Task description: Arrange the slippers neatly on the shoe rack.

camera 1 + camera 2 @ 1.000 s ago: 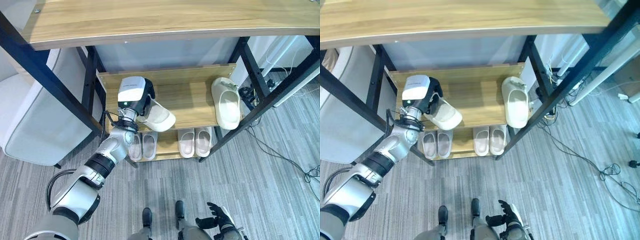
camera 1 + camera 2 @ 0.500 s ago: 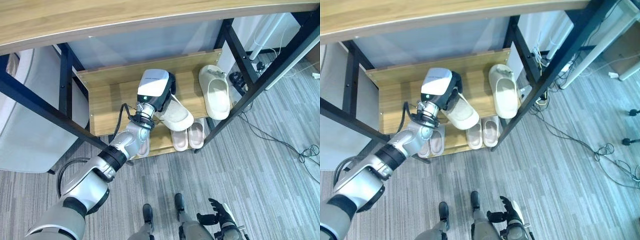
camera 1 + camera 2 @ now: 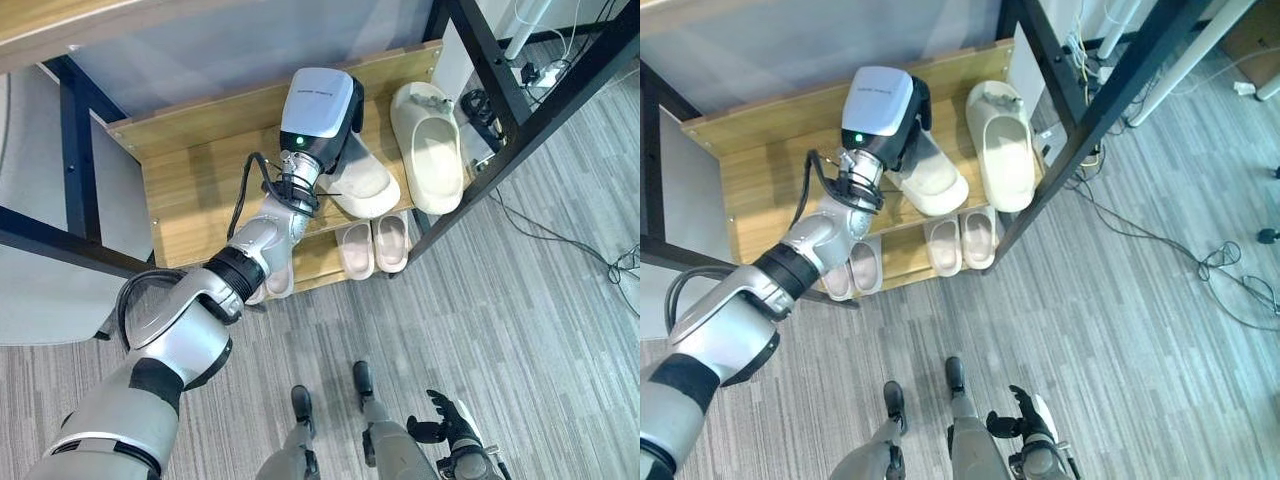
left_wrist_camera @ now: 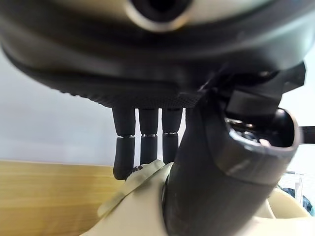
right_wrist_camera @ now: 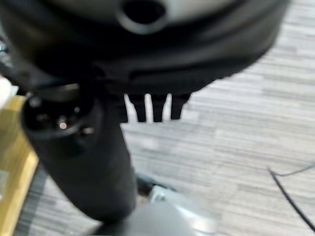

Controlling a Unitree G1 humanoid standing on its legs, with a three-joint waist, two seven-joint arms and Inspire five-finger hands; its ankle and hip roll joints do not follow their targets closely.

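Observation:
A cream slipper (image 3: 366, 186) lies over the middle shelf (image 3: 195, 190) of the shoe rack, its heel at the shelf's front edge. My left hand (image 3: 350, 148) is shut on its toe end. In the left wrist view the fingers (image 4: 146, 140) and thumb (image 4: 216, 177) pinch the slipper's rim (image 4: 135, 209). Its cream partner (image 3: 428, 150) lies just to the right on the same shelf, heel forward, with a narrow gap between the two. My right hand (image 3: 450, 432) hangs low over the floor, fingers (image 5: 153, 109) relaxed and holding nothing.
On the lower shelf stands a pale pair of slippers (image 3: 372, 245), and another pair (image 3: 272, 280) sits partly behind my left arm. Black posts (image 3: 500, 95) frame the rack's right side. Cables (image 3: 620, 262) lie on the grey floor to the right.
The camera has shifted. My left hand has carried the cream slipper rightward along the shelf, closing most of the gap to its partner. The right hand stays low.

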